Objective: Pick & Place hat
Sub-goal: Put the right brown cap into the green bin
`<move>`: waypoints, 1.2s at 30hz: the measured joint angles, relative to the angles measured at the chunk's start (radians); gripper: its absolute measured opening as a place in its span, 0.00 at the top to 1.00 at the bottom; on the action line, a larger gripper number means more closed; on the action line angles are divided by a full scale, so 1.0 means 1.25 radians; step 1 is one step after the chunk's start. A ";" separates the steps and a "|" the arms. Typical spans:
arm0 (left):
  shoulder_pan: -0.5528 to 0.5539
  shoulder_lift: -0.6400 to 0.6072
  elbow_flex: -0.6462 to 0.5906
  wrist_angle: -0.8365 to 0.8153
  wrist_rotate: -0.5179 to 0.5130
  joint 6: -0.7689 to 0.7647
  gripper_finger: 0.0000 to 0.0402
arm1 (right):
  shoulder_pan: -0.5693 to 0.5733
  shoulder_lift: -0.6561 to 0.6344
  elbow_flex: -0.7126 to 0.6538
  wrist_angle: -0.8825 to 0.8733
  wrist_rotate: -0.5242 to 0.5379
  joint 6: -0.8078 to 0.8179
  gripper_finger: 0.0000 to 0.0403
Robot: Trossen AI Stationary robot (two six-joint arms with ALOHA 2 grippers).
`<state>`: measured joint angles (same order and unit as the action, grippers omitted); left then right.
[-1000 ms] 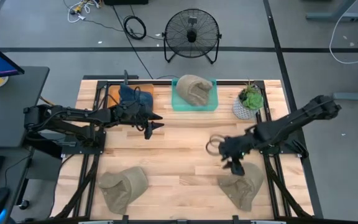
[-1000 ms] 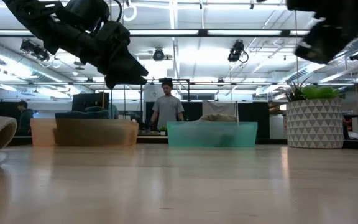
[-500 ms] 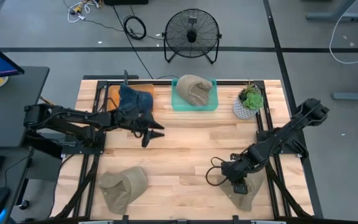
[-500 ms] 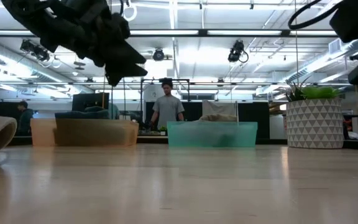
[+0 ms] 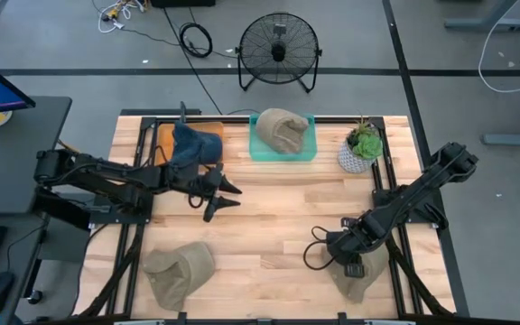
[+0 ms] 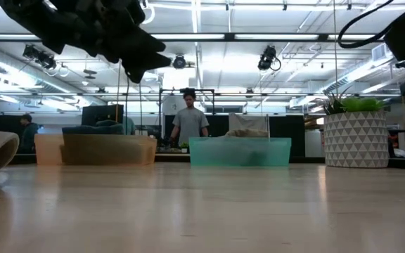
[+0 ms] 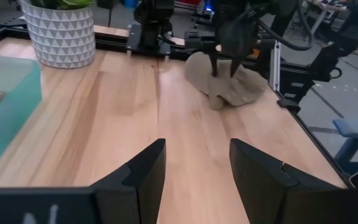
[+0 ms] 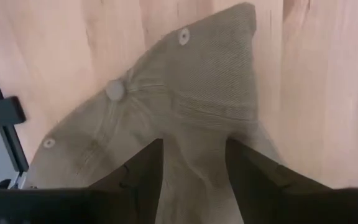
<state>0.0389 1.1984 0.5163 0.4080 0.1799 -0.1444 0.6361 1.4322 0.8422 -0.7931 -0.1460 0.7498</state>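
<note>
A tan hat [image 5: 364, 275] lies crown-up on the table's near right part, also seen in the left wrist view [image 7: 241, 87]. My right gripper [image 5: 350, 264] stands over it, open, fingers pointing down, a ridge of the crown [image 8: 197, 106] between them. My left gripper [image 5: 223, 200] hovers open above the table's middle left, near the orange bin, holding nothing. A second tan hat [image 5: 179, 269] rests on the near left part. A third tan hat [image 5: 281, 131] sits in the teal bin [image 5: 311, 152], and a blue hat [image 5: 197, 142] sits in the orange bin [image 5: 163, 135]. My right gripper comes at the near-right tan hat from above, fingers [image 7: 214, 65] pointing down. The open fingertips [image 8: 143, 163] are at the crown's cloth below its top button [image 8: 114, 90], one on either side of a ridge. The hat lies flat on the table.
A potted plant [image 5: 361, 147] stands at the far right next to the teal bin. A fan [image 5: 279, 50] stands on the floor beyond the far edge. Bare wood [image 5: 278, 212] spans the table's middle. A person [image 6: 188, 123] stands in the room behind.
My right gripper has moved toward the table's near edge and down onto the near-right tan hat, staying open. My left gripper has risen slightly and stays open. The near-right tan hat has shifted slightly; the other hats have not moved.
</note>
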 joint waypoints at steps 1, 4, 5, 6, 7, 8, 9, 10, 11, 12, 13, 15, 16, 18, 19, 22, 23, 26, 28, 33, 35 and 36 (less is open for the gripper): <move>0.003 0.000 0.000 0.000 0.000 0.000 0.55 | 0.000 0.000 0.006 -0.001 0.000 -0.005 0.56; 0.012 0.000 0.000 0.002 -0.001 0.000 0.55 | 0.000 0.000 0.040 -0.021 0.014 -0.017 0.56; 0.015 0.000 0.000 0.004 -0.002 0.000 0.55 | 0.000 0.000 0.054 -0.043 0.027 -0.021 0.56; 0.018 0.000 0.000 0.006 -0.002 0.000 0.55 | 0.000 0.000 0.067 -0.065 0.048 -0.026 0.56; 0.020 0.000 0.000 0.006 -0.002 0.000 0.55 | 0.001 0.000 0.077 -0.083 0.070 -0.023 0.56; 0.023 0.000 0.000 0.005 -0.002 0.000 0.55 | 0.003 0.000 0.080 -0.096 0.089 -0.016 0.56; 0.026 0.000 0.000 0.005 -0.002 0.000 0.55 | 0.005 0.000 0.080 -0.113 0.098 -0.008 0.56; 0.028 0.000 0.000 0.005 -0.002 0.000 0.55 | 0.007 0.000 0.078 -0.130 0.102 -0.004 0.56; 0.030 0.000 0.000 0.005 -0.002 0.000 0.55 | 0.011 0.004 0.073 -0.141 0.102 0.002 0.56; 0.029 0.000 0.000 0.005 -0.002 0.000 0.55 | 0.015 0.008 0.066 -0.145 0.093 0.011 0.56; 0.029 0.000 0.000 0.005 -0.002 0.000 0.55 | 0.019 0.013 0.059 -0.145 0.081 0.022 0.56; 0.029 0.000 0.000 0.005 -0.002 0.000 0.55 | 0.025 0.021 0.052 -0.138 0.051 0.053 0.56; 0.029 0.000 0.000 0.005 -0.002 0.000 0.55 | 0.027 0.027 0.051 -0.125 0.037 0.067 0.56; 0.029 0.000 0.000 0.005 -0.002 0.001 0.55 | 0.033 0.038 0.051 -0.108 0.023 0.085 0.56; 0.029 0.000 0.000 0.005 -0.002 0.001 0.55 | 0.036 0.042 0.051 -0.104 0.019 0.086 0.56; 0.029 0.000 0.000 0.005 -0.002 0.001 0.55 | 0.046 0.057 0.051 -0.118 0.018 0.086 0.56; 0.029 0.000 0.000 0.005 -0.002 0.000 0.55 | 0.048 0.064 0.051 -0.137 0.019 0.086 0.56; 0.029 0.000 0.000 0.005 -0.002 0.000 0.55 | 0.050 0.085 0.051 -0.186 0.019 0.086 0.56; 0.029 0.000 0.000 0.005 -0.002 0.001 0.55 | 0.049 0.099 0.050 -0.193 0.020 0.083 0.56; 0.029 0.000 0.000 0.005 -0.002 0.002 0.55 | 0.049 0.119 0.050 -0.165 0.009 0.046 0.61; 0.029 0.000 0.000 0.005 -0.002 0.002 0.55 | 0.049 0.121 0.050 -0.155 -0.010 0.018 0.68; 0.029 0.000 0.000 0.005 -0.002 0.002 0.55 | 0.049 0.120 0.050 -0.153 -0.015 0.004 0.74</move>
<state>0.0757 1.1984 0.5163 0.4137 0.1780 -0.1421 0.6976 1.5827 0.9051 -0.9847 -0.1644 0.7549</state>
